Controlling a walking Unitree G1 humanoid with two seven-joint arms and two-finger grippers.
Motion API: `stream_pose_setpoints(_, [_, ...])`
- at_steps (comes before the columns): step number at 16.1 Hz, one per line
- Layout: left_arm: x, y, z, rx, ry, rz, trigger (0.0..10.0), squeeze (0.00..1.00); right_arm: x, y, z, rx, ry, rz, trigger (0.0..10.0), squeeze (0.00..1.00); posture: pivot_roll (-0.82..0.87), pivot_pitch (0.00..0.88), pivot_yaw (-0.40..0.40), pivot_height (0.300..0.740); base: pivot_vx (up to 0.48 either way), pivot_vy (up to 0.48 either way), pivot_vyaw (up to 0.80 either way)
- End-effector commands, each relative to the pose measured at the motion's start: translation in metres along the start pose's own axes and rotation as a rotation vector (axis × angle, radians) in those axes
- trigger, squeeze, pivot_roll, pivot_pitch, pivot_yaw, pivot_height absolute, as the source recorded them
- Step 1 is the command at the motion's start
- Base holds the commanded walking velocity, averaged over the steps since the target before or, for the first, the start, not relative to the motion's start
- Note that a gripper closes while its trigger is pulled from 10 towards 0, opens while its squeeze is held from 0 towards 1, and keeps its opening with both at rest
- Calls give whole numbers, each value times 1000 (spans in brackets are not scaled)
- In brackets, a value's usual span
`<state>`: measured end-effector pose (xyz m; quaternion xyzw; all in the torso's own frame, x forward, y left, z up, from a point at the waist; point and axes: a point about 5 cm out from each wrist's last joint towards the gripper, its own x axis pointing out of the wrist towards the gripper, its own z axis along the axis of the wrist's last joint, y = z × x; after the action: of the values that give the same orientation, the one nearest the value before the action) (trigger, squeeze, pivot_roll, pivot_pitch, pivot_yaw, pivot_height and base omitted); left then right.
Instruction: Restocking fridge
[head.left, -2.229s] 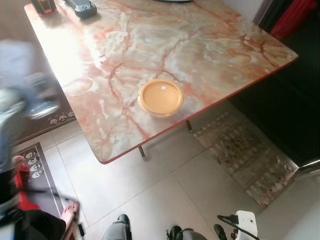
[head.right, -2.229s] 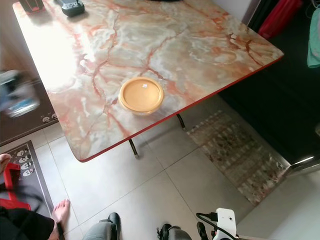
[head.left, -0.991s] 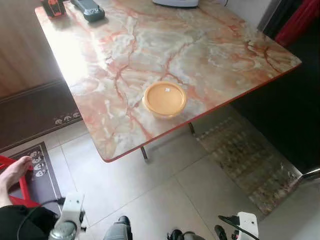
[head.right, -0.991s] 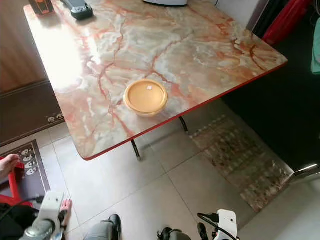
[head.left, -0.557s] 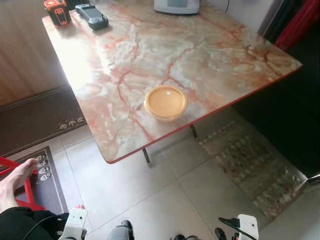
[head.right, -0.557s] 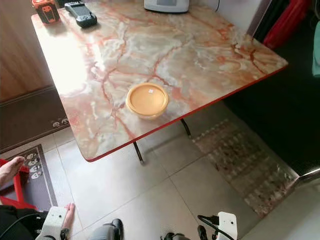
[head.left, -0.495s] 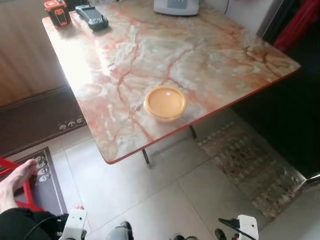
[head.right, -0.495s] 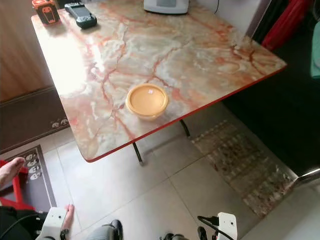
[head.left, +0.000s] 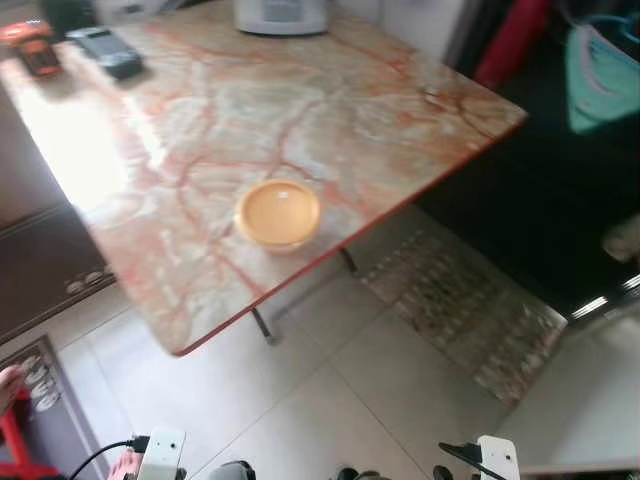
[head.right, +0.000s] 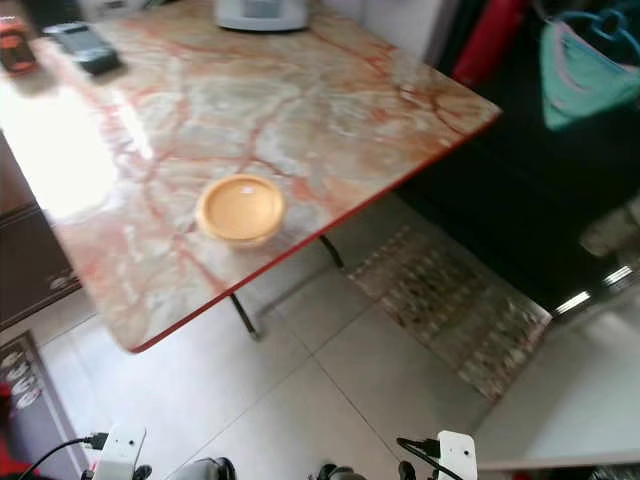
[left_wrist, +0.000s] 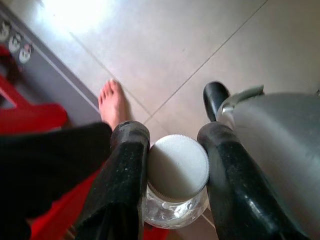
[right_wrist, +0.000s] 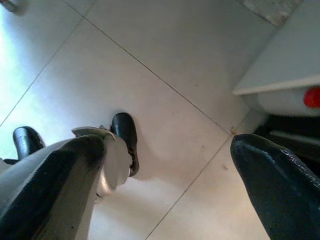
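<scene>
A home, likely the dining or kitchen area. Marble-patterned worktop (head.left: 330, 90) with red edge and thin metal legs, on pale tiled floor (head.left: 380, 400). Worn patterned rug (head.left: 460, 315) beside it. Small white appliance (head.left: 280, 14) at the far edge. A person's bare foot (left_wrist: 113, 101) on the tiles. Teal garment (head.right: 590, 70) hanging at right.

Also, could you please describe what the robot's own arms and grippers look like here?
Each gripper has two long, thick, black fingers with rounded tips. In the eye views, white boxy wrist modules show at the bottom edge, each trailing a thin black cable.
</scene>
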<state>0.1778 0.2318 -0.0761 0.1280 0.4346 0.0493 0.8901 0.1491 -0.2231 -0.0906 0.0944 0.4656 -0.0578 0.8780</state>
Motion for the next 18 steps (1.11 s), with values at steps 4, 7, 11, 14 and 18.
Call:
stream_pose_setpoints(4, [-3, -1, -18, 32, 76, -11, 10000, 0, -2, -5, -8, 75, 9, -57, 10000, 0, 171, 211, -62, 740, 0, 0, -717])
stream_pose_setpoints(7, [-6, -5, -27, 76, 109, -36, 10000, 0, -2, -6, -8, 77, 16, -69, 10000, 0, 171, 229, -59, 740, 0, -312, -719])
stream_pose_setpoints(11, [-7, -7, -29, 62, 127, -49, 10000, 0, -2, -6, -8, 47, 41, -64, 10000, 0, 168, 237, -58, 740, 0, 0, -712])
stream_pose_setpoints(14, [-7, -8, -30, 69, 128, -55, 10000, 0, -2, -6, -8, 50, 39, -70, 10000, 0, 166, 238, -59, 740, 0, 0, -706])
stream_pose_setpoints(18, [-7, -11, -31, 111, 134, -67, 10000, 0, -2, -7, -8, 45, 42, -71, 10000, 0, 165, 235, -63, 740, 0, -211, -706])
